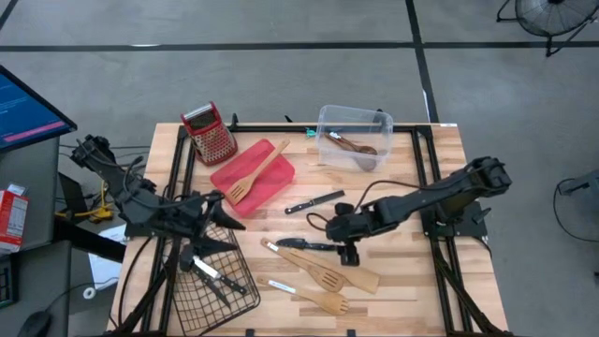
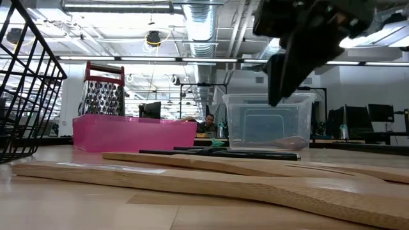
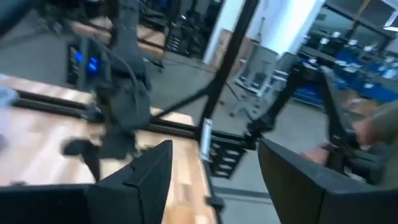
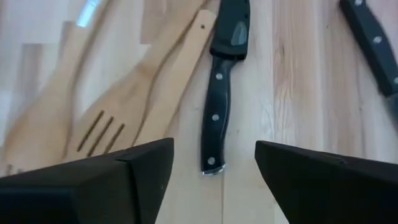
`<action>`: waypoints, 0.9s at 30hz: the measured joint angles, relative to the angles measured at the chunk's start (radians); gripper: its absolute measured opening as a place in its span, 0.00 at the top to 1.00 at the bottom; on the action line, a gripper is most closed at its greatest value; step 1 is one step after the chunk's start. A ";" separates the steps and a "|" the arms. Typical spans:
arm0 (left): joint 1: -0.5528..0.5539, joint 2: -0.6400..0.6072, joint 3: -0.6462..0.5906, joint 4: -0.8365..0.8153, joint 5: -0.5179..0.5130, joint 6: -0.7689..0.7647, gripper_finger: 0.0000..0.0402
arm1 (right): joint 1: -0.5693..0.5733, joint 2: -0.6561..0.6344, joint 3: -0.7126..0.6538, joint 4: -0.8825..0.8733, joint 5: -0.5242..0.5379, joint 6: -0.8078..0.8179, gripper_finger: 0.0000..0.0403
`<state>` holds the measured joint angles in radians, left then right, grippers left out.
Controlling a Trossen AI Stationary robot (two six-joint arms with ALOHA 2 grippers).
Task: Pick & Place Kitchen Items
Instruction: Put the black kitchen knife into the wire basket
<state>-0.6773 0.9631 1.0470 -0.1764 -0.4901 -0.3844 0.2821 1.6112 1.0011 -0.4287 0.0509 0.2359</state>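
Progress looks partial — a couple of black-handled knives [image 1: 213,277] already lie in the wire basket [image 1: 241,301] at the near left corner, and a wooden spoon [image 1: 356,146] sits in the clear bin [image 1: 384,126] at the far side. Much is left: a wooden turner [image 1: 255,174] on the red tray [image 1: 279,177], a loose knife [image 1: 314,202] mid-table, and spatulas [image 1: 329,275] nearer the front. The right gripper [image 1: 343,236] hangs just above a black-handled knife [image 4: 219,102], fingers spread wide and empty, the handle between them — likely the next pick. The left gripper [image 1: 227,214] hovers beside the basket, jaws apart, holding nothing.
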 joint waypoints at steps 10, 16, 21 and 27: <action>0.000 0.010 0.000 0.009 -0.086 0.021 0.37 | 0.013 0.142 0.000 0.079 0.002 0.000 0.38; 0.000 0.013 0.000 0.014 -0.086 0.021 0.37 | 0.019 0.229 0.001 0.086 0.065 0.021 0.38; 0.000 0.013 0.000 0.014 -0.086 0.021 0.37 | 0.019 0.265 0.007 0.068 0.100 0.079 0.41; 0.000 0.013 0.000 0.015 -0.086 0.021 0.37 | 0.021 0.268 0.008 0.041 0.124 0.131 0.71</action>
<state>-0.6773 0.9760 1.0466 -0.1618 -0.5763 -0.3630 0.3027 1.8797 1.0088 -0.3882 0.1753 0.3674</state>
